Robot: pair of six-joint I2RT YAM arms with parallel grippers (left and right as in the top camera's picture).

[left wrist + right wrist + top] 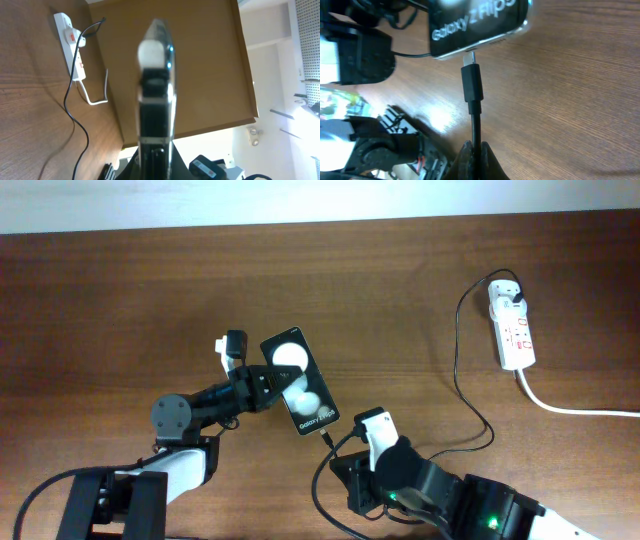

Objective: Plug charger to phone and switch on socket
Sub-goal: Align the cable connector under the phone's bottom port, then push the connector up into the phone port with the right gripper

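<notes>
My left hand (262,387) clamps the phone (308,402) mid-frame. My right hand (474,152) pinches the charger (472,82), tip at the port, not seated. The socket (512,330), upper right, I judge not yet switched.

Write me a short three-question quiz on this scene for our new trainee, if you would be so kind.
1. True or false: nothing is holding the phone.
2. What does the right gripper clamp? A: the charger cable, just behind its connector. B: nothing. C: the phone.
3. Where is the charger's white adapter plugged in?
Key: 1 false, the left gripper holds it. 2 A. 3 In the socket.
</notes>
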